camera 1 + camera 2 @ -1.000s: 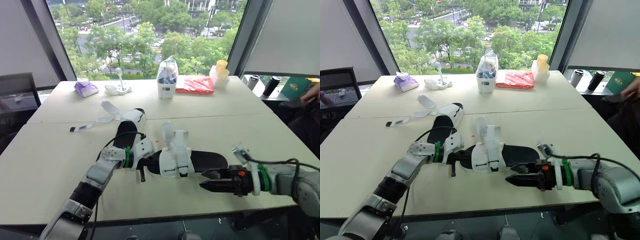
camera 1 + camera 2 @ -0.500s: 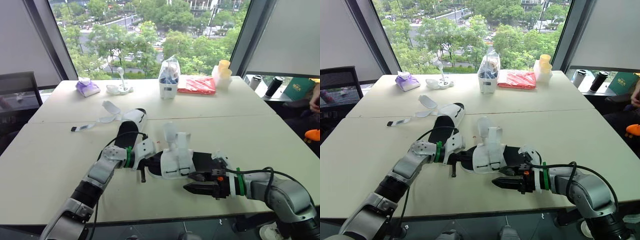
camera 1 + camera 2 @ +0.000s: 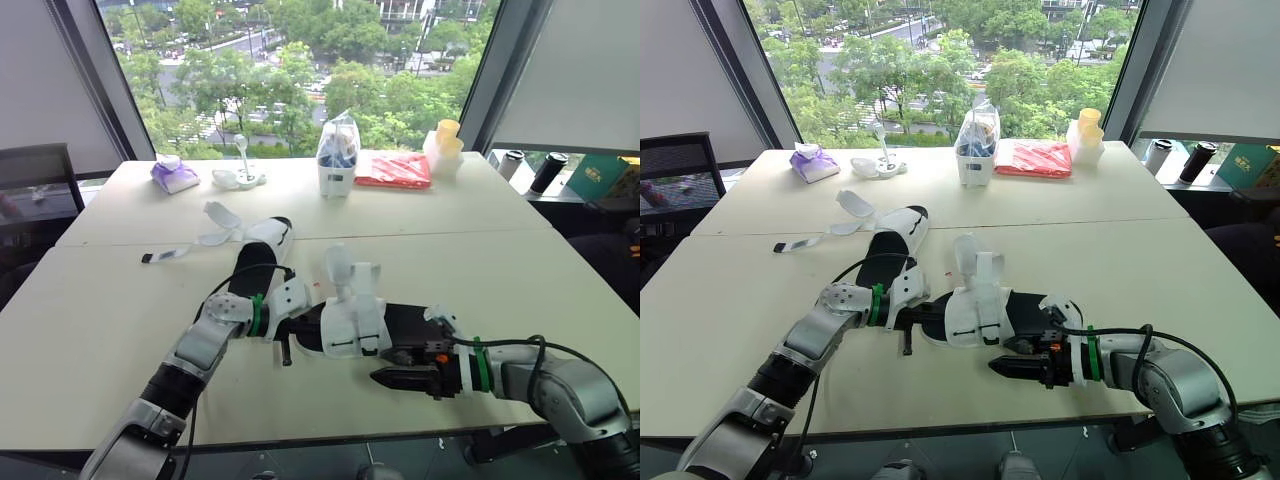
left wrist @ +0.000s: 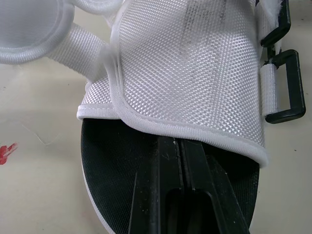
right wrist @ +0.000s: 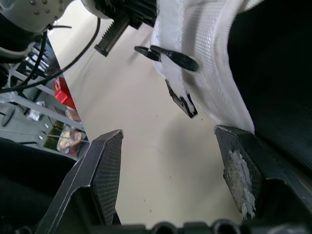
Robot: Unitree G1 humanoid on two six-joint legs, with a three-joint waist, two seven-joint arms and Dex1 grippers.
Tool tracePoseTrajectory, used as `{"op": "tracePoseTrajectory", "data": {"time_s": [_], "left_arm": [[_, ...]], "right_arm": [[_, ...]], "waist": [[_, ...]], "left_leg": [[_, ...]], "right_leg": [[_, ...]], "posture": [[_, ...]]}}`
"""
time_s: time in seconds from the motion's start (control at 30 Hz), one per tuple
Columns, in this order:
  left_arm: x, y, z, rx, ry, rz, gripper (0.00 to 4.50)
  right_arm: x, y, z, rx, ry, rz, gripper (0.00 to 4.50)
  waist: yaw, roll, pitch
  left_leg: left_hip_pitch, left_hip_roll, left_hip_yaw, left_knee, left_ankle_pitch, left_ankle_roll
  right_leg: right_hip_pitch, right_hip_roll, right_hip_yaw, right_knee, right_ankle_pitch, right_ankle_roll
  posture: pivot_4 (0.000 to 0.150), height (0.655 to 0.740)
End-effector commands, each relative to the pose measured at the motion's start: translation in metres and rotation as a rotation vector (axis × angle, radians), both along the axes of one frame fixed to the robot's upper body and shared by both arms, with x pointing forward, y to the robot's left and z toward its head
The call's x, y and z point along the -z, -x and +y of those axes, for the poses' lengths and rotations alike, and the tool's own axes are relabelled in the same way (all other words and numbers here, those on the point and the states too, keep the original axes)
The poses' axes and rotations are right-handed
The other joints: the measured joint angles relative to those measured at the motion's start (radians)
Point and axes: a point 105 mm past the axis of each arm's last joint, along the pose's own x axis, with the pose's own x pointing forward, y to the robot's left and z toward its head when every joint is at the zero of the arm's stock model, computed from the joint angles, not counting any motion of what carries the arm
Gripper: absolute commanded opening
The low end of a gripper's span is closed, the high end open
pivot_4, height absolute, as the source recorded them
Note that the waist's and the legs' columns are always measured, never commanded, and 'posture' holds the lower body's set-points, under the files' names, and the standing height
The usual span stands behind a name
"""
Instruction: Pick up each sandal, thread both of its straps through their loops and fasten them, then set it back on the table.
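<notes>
Since a second ago the right gripper (image 3: 380, 378) has slid left along the near edge of the near sandal (image 3: 350, 322), from beside its right end to a spot just under the white upper. Its arm reaches in from the right, low over the table (image 3: 100, 330) and roughly level, with the fingers pointing left. The right wrist view shows those fingers spread wide with nothing between them; one fingertip (image 5: 233, 146) sits right against the black sole, though contact cannot be confirmed.

The left arm comes in from the near left, forearm angled up toward the sandal's left end. The left gripper (image 4: 181, 145) has its fingers pressed together, lying flat on the black footbed with the tips tucked under the edge of the white mesh upper (image 4: 195, 73). Whether they pinch anything cannot be seen.

This sandal lies flat near the table's middle, long axis running left to right, its loose straps (image 3: 340, 268) standing up on the far side. Two black loops (image 4: 286, 87) hang at the upper's edge. Toe and heel cannot be told apart, and the right arm covers part of the right end.

The other sandal (image 3: 262, 245) lies farther back and left, long axis running near to far, its straps (image 3: 215, 222) splayed out to the left.
</notes>
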Motion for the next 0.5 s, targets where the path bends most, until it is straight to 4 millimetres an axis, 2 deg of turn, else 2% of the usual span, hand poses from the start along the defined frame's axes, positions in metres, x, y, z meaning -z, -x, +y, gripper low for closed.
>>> {"op": "tracePoseTrajectory", "data": {"time_s": [0.03,0.1,0.2,0.33,0.37,0.5], "left_arm": [[0.025,0.009,0.001,0.007,-0.065,0.078,0.0],[0.025,0.009,0.001,0.004,-0.064,0.078,0.0],[0.026,0.01,0.002,0.004,-0.065,0.08,0.0],[0.026,0.01,0.001,0.005,-0.063,0.081,0.0],[0.026,0.01,0.001,0.005,-0.062,0.081,0.0],[0.025,0.01,0.0,0.004,-0.06,0.076,0.0]], "right_arm": [[-0.026,-0.003,0.009,-0.021,-0.113,-0.04,3.21],[-0.028,-0.001,0.01,-0.027,-0.12,-0.033,3.21],[-0.024,-0.002,0.009,-0.016,-0.109,-0.029,2.4],[-0.02,0.001,0.009,-0.03,-0.09,-0.022,0.38],[-0.019,0.003,0.009,-0.041,-0.081,-0.015,0.11],[-0.012,0.018,0.007,-0.106,-0.045,0.043,0.11]], "waist": [[0.0,0.0,0.0],[0.0,0.0,0.0],[0.0,0.0,0.0],[0.001,0.0,0.0],[0.001,0.0,0.0],[0.001,0.0,0.0]], "left_leg": [[0.0,0.0,0.0,0.0,0.0,0.0],[0.0,0.0,0.0,0.0,0.0,0.0],[0.0,0.0,0.0,0.0,0.0,0.0],[0.0,0.0,0.0,0.0,0.0,0.0],[0.0,0.0,0.0,0.0,0.0,0.0],[0.0,0.0,0.0,-0.001,0.0,0.0]], "right_leg": [[0.0,0.0,0.0,0.0,0.0,0.0],[0.0,0.0,0.0,0.0,0.0,0.0],[0.0,0.0,0.0,0.0,0.0,0.0],[0.0,0.0,0.0,0.0,0.0,0.0],[0.0,0.0,0.0,0.0,0.0,0.0],[0.0,0.0,0.0,0.0,0.0,0.0]], "posture": [[0.15,0.74],[0.15,0.74],[0.15,0.74],[0.15,0.74],[0.15,0.74],[0.15,0.74]]}}
